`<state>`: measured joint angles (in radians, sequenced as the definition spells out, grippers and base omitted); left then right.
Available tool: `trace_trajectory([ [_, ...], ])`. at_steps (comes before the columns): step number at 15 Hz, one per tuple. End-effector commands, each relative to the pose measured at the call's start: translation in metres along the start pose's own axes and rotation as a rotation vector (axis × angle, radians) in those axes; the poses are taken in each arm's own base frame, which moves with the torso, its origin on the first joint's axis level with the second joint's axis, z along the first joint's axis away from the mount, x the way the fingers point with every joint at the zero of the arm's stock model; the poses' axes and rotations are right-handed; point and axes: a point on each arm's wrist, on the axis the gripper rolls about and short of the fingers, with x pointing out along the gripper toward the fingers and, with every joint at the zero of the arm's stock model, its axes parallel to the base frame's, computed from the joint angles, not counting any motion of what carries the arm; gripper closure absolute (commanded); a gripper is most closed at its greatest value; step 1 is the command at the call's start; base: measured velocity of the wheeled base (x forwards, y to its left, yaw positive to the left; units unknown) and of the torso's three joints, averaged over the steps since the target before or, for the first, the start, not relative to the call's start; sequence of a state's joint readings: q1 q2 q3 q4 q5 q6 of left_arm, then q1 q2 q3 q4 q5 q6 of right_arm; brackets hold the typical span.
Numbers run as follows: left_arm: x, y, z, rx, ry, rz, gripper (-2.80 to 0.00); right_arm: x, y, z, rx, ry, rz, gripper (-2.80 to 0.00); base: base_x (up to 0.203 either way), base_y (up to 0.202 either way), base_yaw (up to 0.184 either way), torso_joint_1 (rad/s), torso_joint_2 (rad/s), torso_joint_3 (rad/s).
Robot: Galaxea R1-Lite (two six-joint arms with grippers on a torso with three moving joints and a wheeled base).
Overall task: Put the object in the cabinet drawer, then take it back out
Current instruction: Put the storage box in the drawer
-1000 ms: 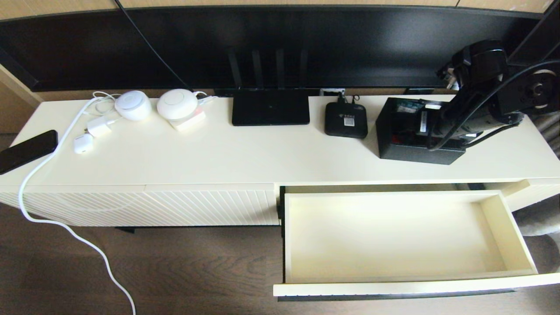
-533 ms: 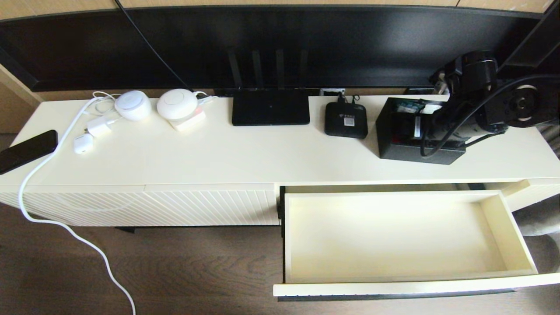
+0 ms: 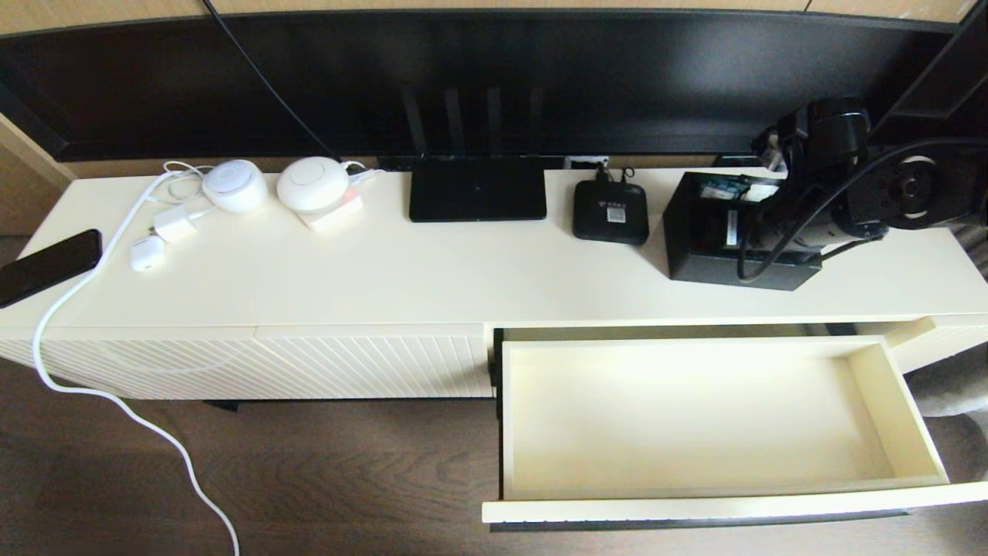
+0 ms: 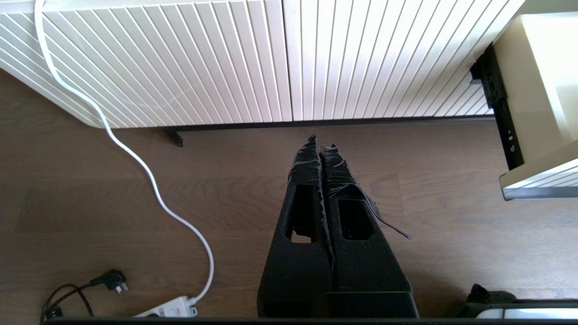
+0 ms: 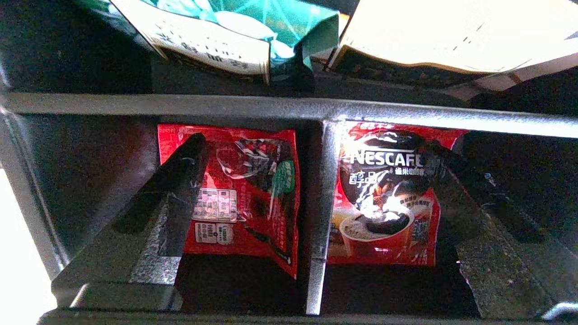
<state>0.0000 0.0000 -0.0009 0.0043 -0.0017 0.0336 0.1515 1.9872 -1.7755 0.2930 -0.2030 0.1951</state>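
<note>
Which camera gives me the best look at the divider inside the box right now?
The right wrist view: the divider runs between two red packets, with the open right end effector straddling it. The head view shows only part of the box's interior, the arm covering the rest. The left wrist view shows none of it.

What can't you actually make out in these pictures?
- Head view: the right gripper and the right side of the black box, hidden by the arm.
- Drawer: most of its front, seen almost edge-on from above.
- Right wrist view: teal packet, cut off by the edge.
</note>
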Motion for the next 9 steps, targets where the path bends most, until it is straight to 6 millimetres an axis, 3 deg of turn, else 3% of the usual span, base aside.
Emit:
trace_trajectory([
  [1,0.0001,0.0,0.0002,0.0,0.001,0.0,0.0,0.0017,0.0,-0.0026,0.0,0.012,-0.001,0.0,0.0,0.0,0.0,0.0,0.0,0.0],
  [9,0.0001,0.0,0.0002,0.0,0.001,0.0,0.0,0.0039,0.0001,-0.0051,0.0,0.021,0.0,0.0,0.0,0.0,0.0,0.0,0.0,0.0],
])
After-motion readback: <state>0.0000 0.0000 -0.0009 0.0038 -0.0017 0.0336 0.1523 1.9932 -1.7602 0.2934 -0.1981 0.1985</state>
